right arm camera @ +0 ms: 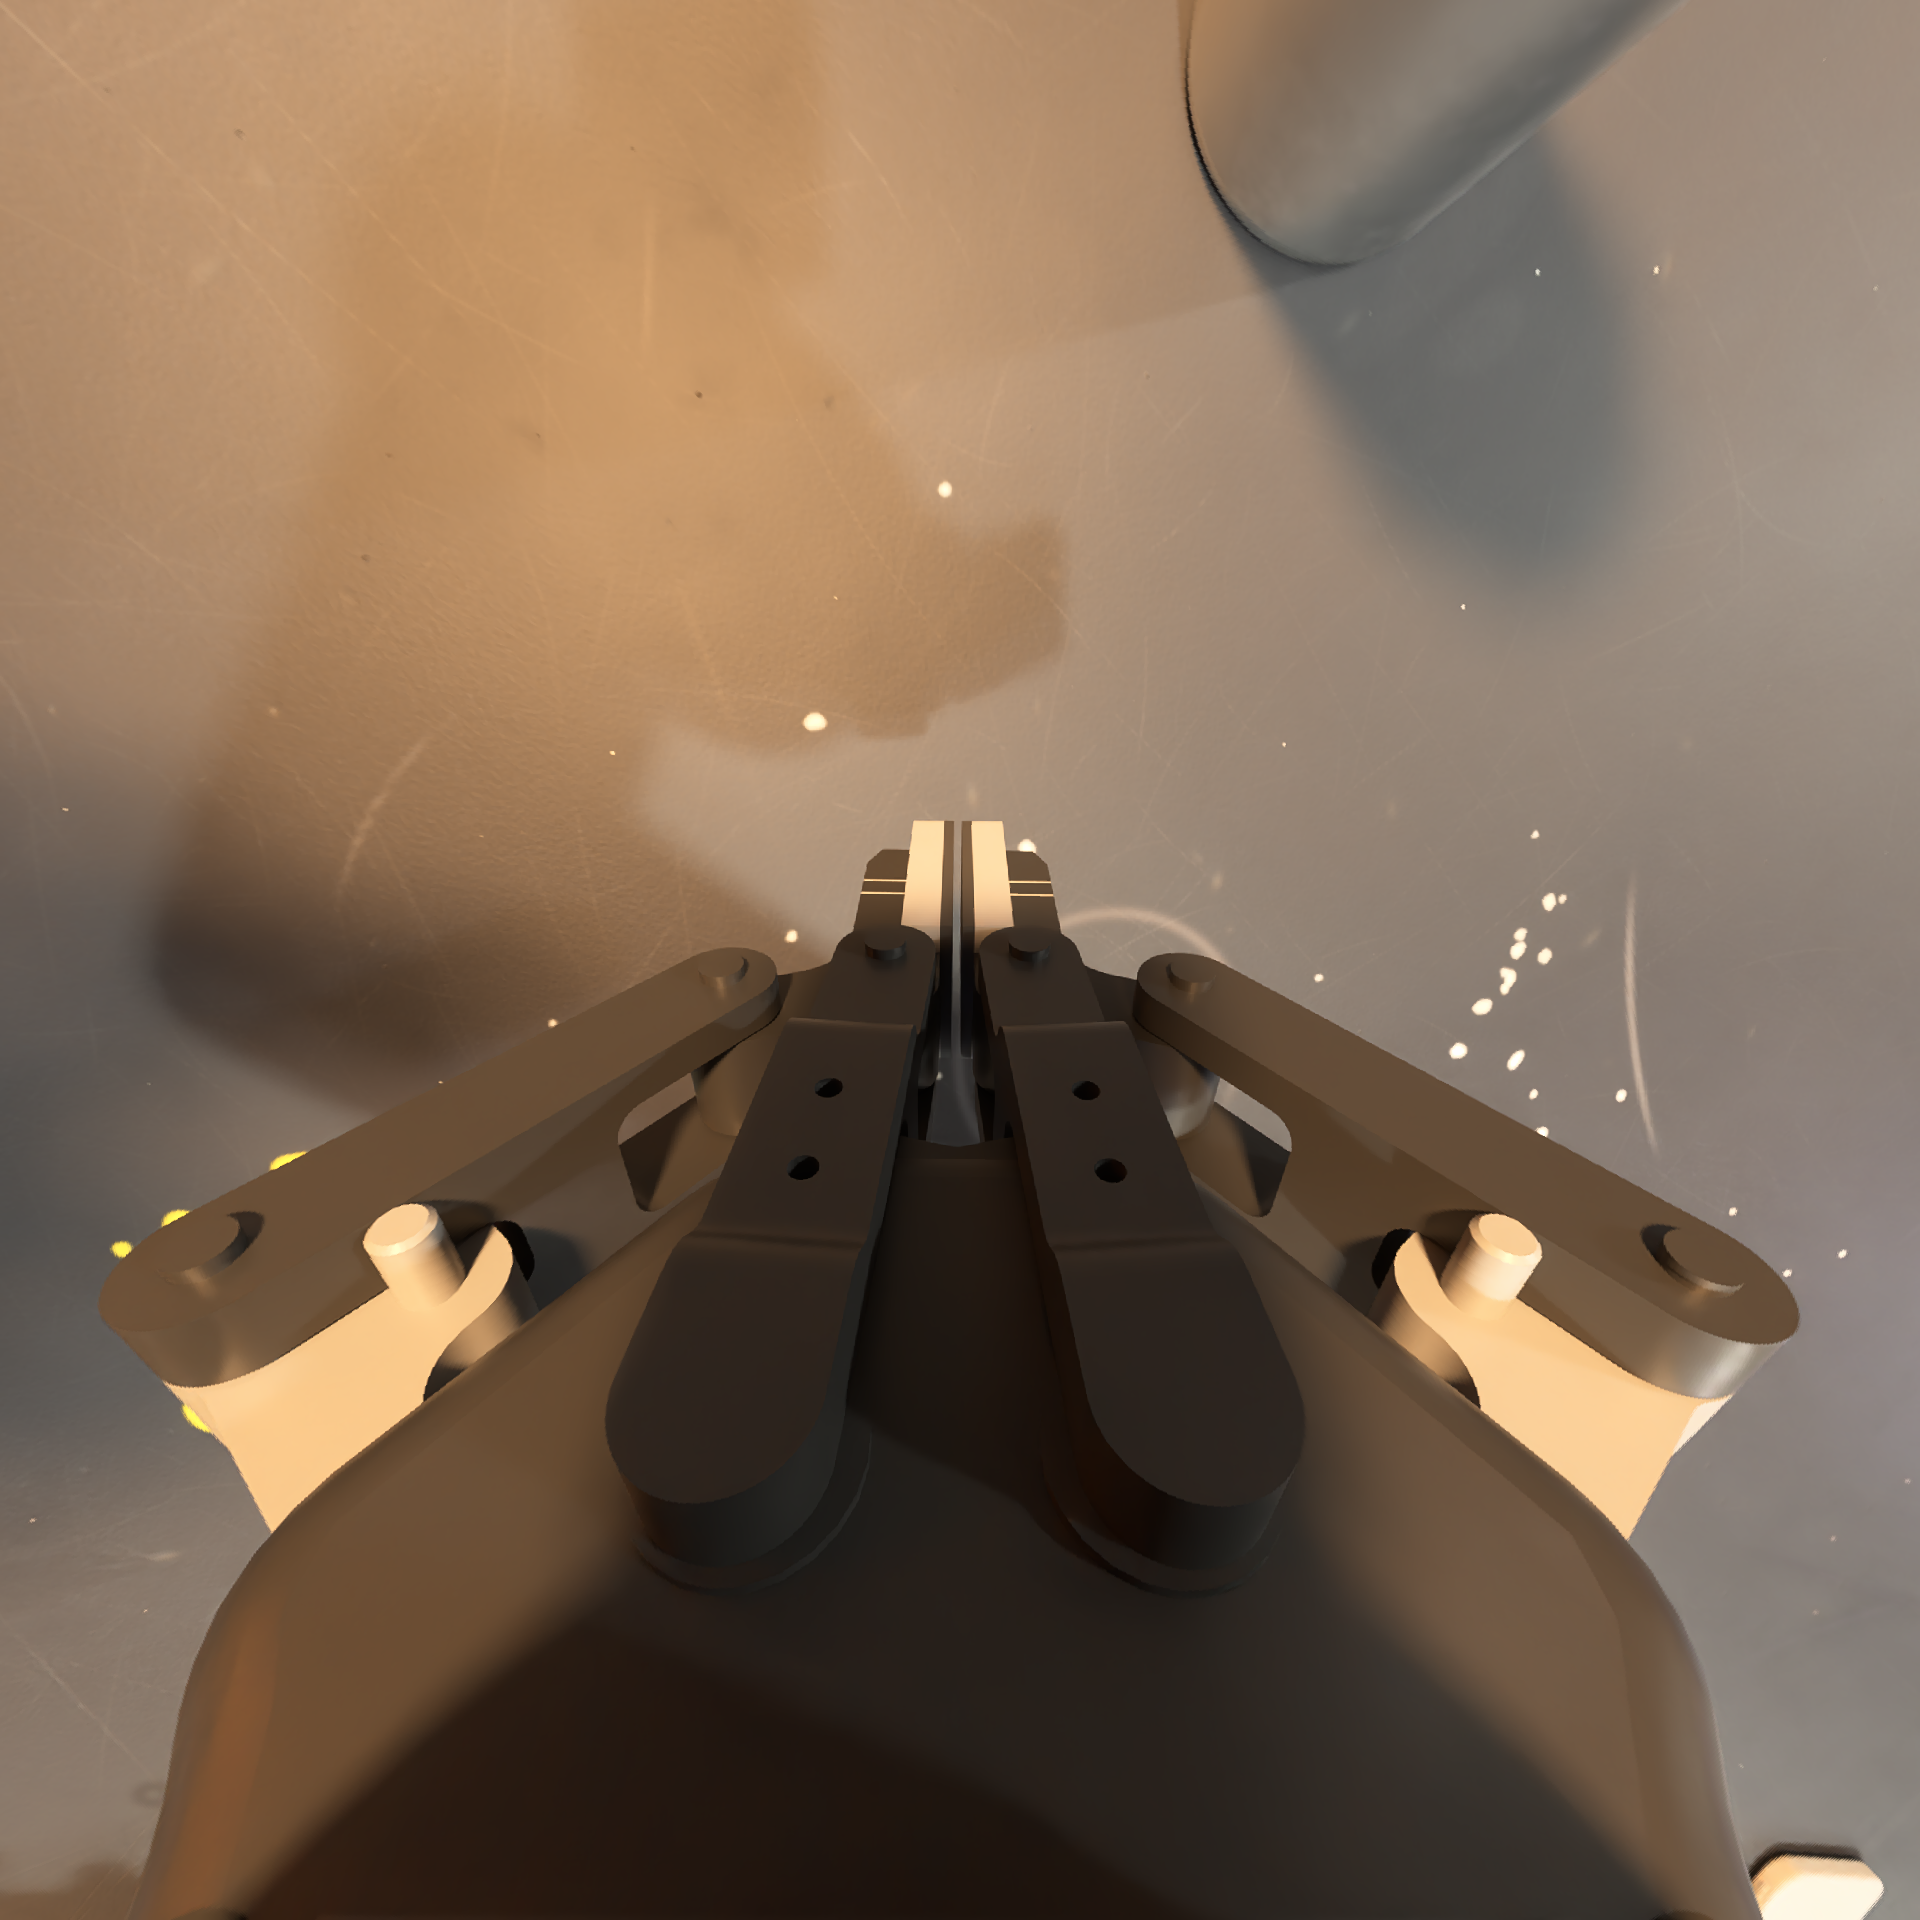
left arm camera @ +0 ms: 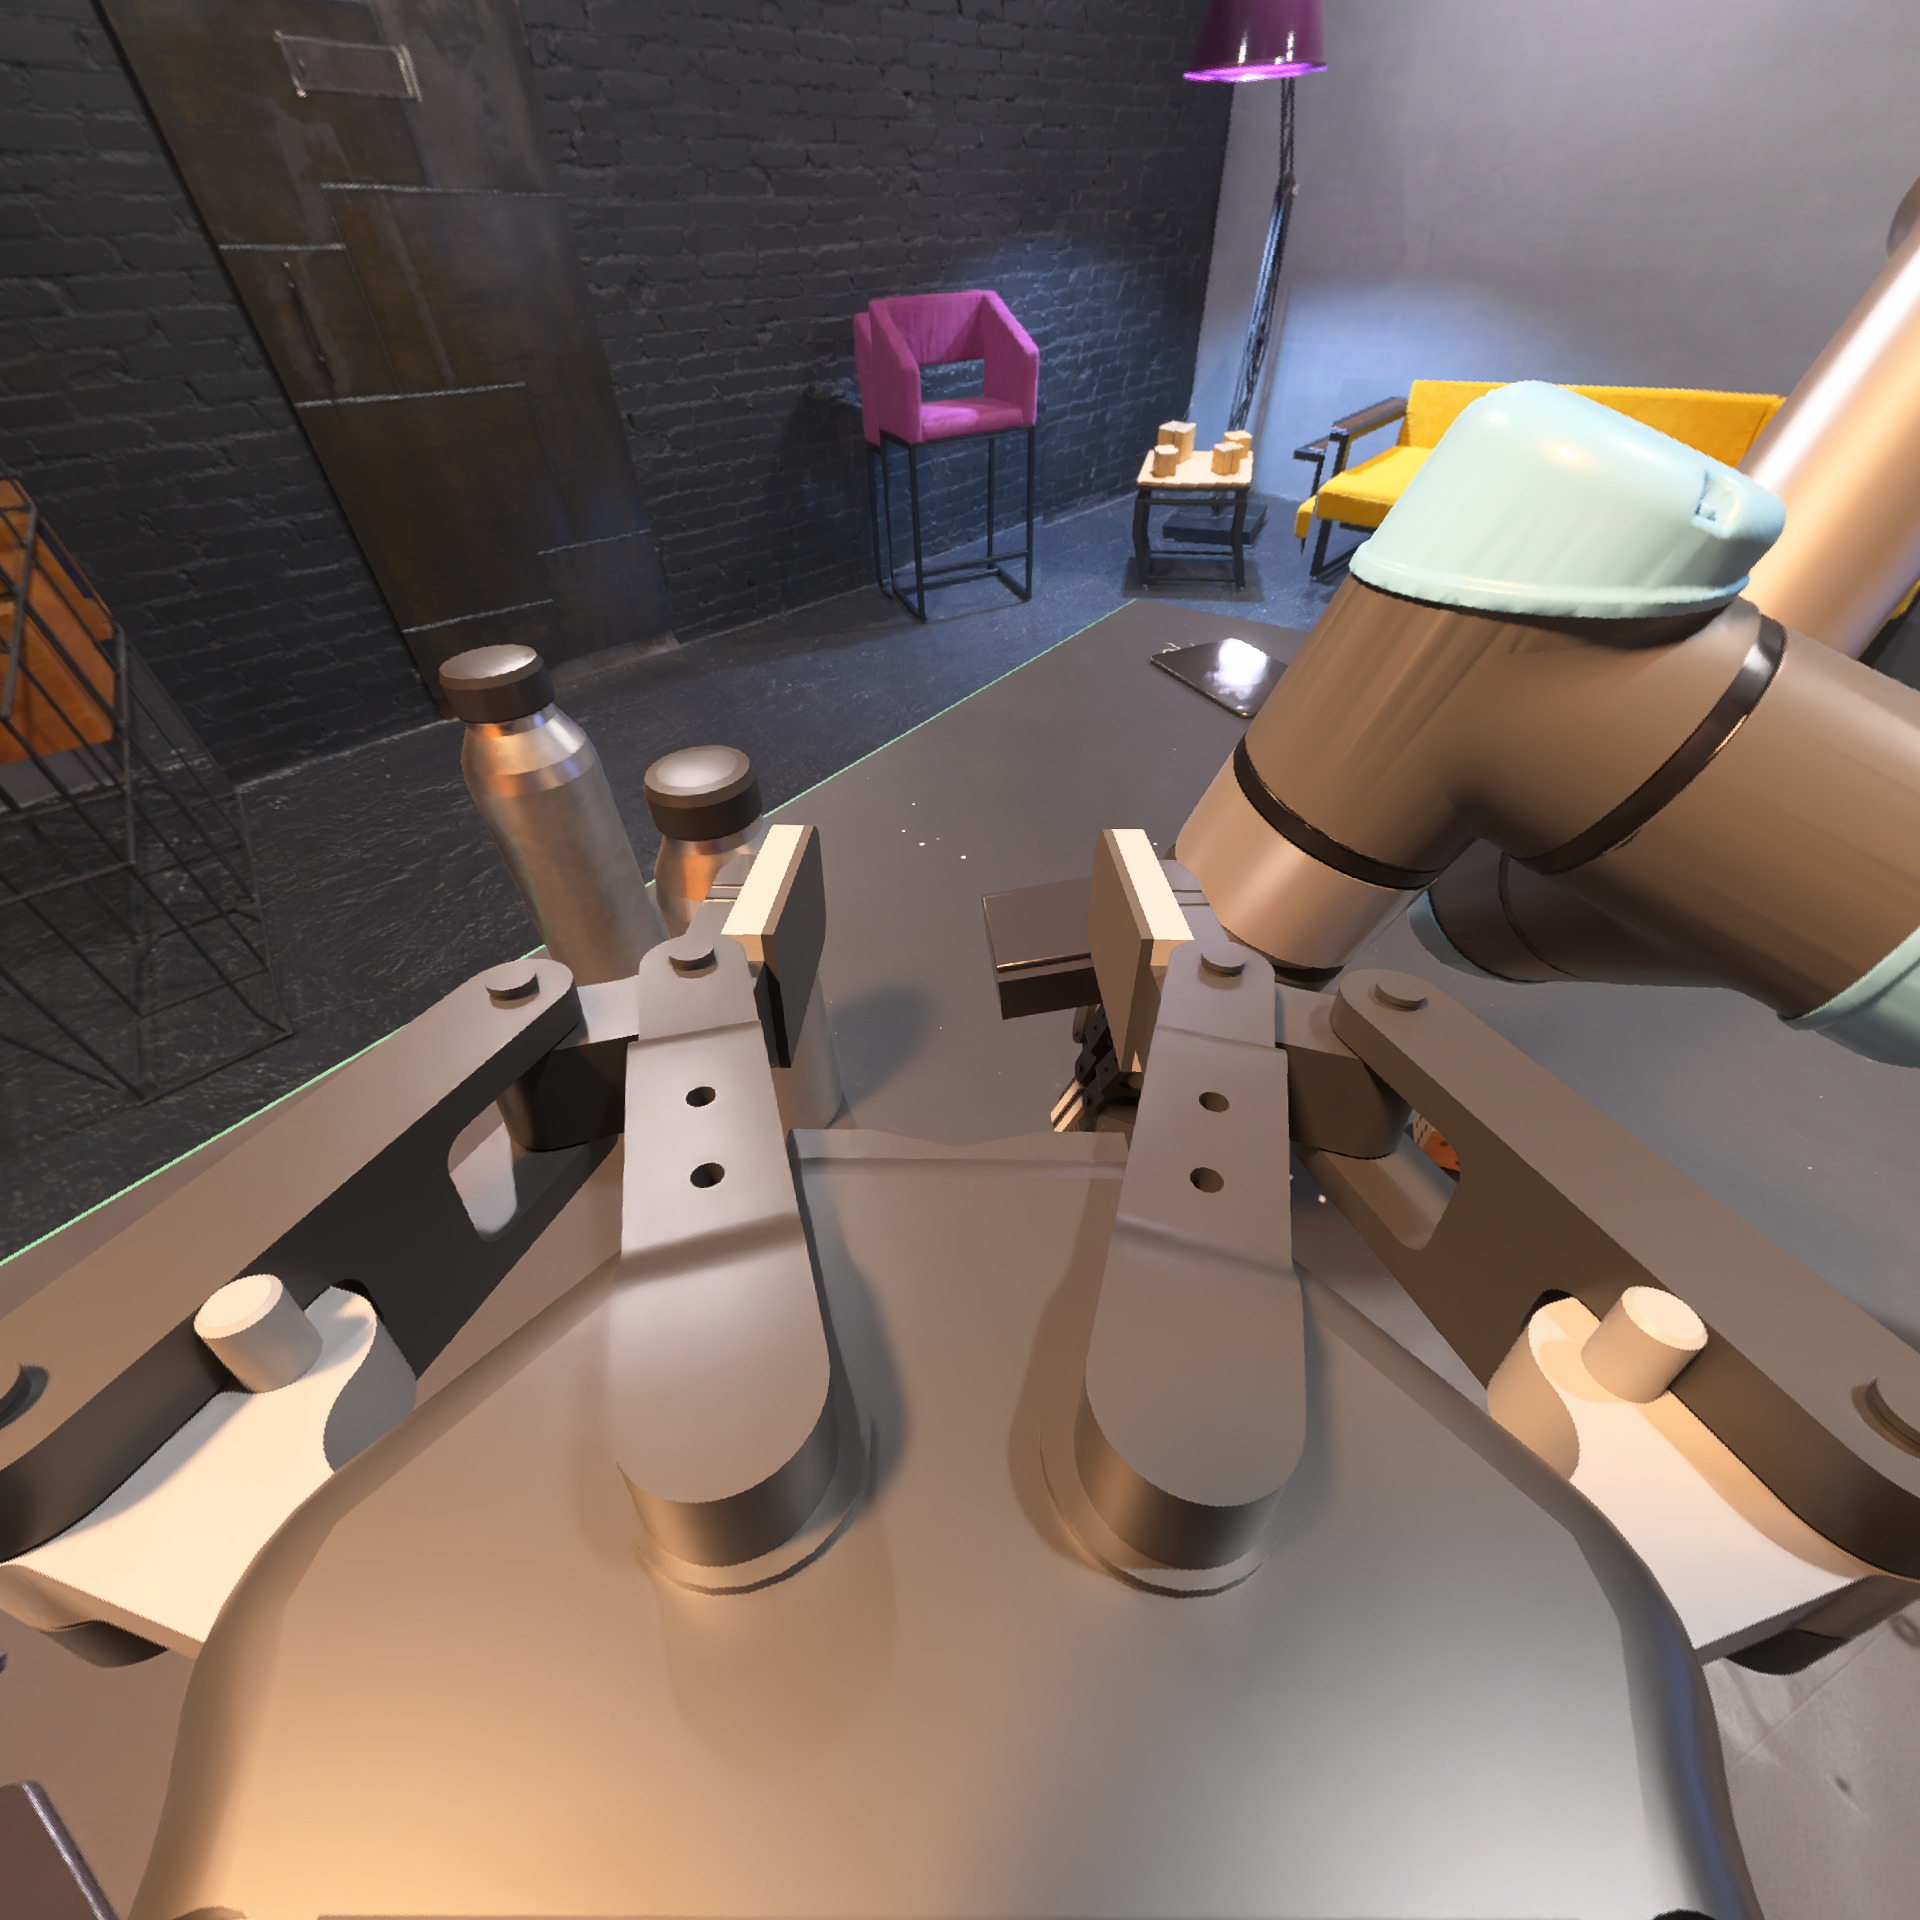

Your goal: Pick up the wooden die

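I cannot clearly make out the wooden die in either view. A pale, blocky corner point(right arm camera: 1820, 1886) shows at the bottom right edge of the right wrist view; I cannot tell what it is. My left gripper point(left arm camera: 961, 894) is open and empty, held above the grey table point(left arm camera: 935, 748). My right gripper point(right arm camera: 957, 831) is shut with nothing between its pads, pointing down at the scratched table top point(right arm camera: 520, 468). The right arm point(left arm camera: 1507, 727) fills the right side of the left wrist view.
Two metal bottles point(left arm camera: 551, 821) point(left arm camera: 698, 821) stand by the table's left edge, just beyond my left finger. A dark flat plate point(left arm camera: 1216, 670) lies at the far end. A metal cylinder point(right arm camera: 1351, 125) stands at the top right of the right wrist view.
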### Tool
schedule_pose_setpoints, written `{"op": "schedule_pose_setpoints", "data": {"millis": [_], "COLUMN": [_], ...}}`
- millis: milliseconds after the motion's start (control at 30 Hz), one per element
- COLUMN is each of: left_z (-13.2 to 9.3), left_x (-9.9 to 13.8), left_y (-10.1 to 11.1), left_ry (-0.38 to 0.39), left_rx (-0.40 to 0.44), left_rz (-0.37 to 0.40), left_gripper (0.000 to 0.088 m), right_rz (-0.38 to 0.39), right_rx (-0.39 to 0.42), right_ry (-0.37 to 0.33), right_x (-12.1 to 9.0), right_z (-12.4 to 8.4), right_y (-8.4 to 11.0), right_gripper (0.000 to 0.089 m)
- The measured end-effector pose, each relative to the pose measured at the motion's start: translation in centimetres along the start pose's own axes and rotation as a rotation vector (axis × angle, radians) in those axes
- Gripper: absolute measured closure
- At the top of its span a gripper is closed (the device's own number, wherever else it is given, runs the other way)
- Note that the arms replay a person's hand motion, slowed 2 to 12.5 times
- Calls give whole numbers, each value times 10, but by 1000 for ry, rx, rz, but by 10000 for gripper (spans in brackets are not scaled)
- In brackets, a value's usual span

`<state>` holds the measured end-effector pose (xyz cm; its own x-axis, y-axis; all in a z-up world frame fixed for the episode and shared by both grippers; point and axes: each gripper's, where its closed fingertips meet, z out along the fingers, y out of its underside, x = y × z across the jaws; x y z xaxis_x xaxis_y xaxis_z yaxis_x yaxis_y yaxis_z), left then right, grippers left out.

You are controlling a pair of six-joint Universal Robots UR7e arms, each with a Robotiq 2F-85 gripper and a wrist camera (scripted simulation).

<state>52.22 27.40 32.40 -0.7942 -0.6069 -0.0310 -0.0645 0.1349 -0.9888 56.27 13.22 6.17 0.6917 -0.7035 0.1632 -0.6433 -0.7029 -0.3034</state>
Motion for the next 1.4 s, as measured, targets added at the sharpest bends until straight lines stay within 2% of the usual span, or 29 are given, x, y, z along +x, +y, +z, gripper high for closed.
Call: {"op": "schedule_pose_setpoints", "data": {"millis": [367, 767, 1100, 1400], "left_z": [1, 2, 3, 4], "left_x": [1, 2, 4, 5], "left_y": [1, 2, 2, 3], "left_ry": [1, 3, 7, 16], "left_rx": [-7, -12, -14, -23], "left_rz": [4, 7, 7, 11], "left_gripper": [417, 416, 412, 410], "right_rz": [-37, -36, -19, -33], "right_rx": [38, 103, 174, 239], "right_ry": [35, 62, 33, -36], "right_x": [-9, -10, -17, -33], "right_z": [-10, -25, -37, -43], "right_y": [-12, -15, -6, 12], "right_gripper": [880, 879, 878, 876]}}
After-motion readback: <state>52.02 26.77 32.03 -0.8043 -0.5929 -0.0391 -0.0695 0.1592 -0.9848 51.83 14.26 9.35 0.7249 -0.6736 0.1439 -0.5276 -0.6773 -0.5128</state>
